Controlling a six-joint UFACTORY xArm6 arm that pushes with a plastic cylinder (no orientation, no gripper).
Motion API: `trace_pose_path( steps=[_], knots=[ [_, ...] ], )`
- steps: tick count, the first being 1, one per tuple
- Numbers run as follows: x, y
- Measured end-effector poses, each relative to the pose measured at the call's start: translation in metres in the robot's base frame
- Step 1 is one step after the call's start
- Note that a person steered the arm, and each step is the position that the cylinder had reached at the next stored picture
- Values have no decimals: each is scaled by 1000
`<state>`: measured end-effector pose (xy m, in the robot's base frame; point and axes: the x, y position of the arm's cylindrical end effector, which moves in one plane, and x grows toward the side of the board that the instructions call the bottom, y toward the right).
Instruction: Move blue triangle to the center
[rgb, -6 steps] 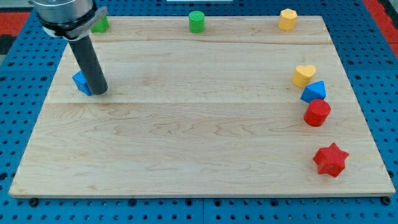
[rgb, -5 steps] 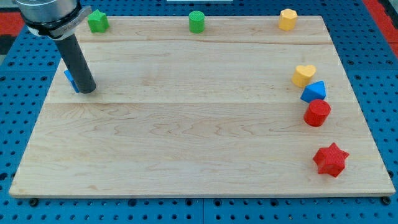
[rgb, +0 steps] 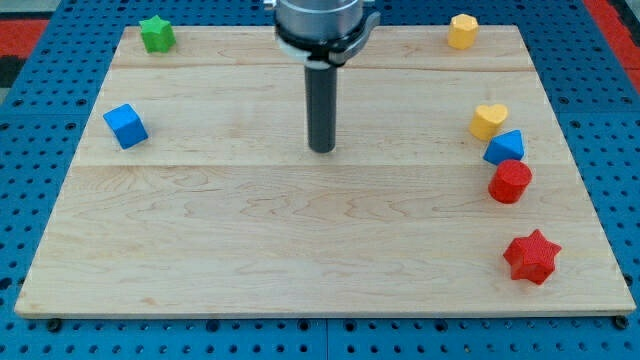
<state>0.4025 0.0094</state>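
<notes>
The blue triangle (rgb: 505, 148) lies near the board's right edge, between a yellow heart (rgb: 488, 121) above it and a red cylinder (rgb: 510, 182) below it, touching or nearly touching both. My tip (rgb: 322, 149) rests near the middle of the wooden board (rgb: 300, 240), far to the left of the blue triangle and touching no block. The rod rises straight up from it toward the view's top.
A blue cube (rgb: 125, 126) sits at the left. A green star (rgb: 155, 34) is at the top left, a yellow hexagon (rgb: 462, 31) at the top right, a red star (rgb: 531, 257) at the lower right. The arm hides the green cylinder at top centre.
My tip has moved from beside the blue cube at the left to the board's middle. The blue cube was pushed slightly left and now stands uncovered.
</notes>
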Motion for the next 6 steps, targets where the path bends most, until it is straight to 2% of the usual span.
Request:
trace_pose_path(
  steps=[1,2,4,5,6],
  knots=[
    [-48,42],
    [-78,108],
    [-83,318],
    [-71,336],
    [-29,335]
  ],
)
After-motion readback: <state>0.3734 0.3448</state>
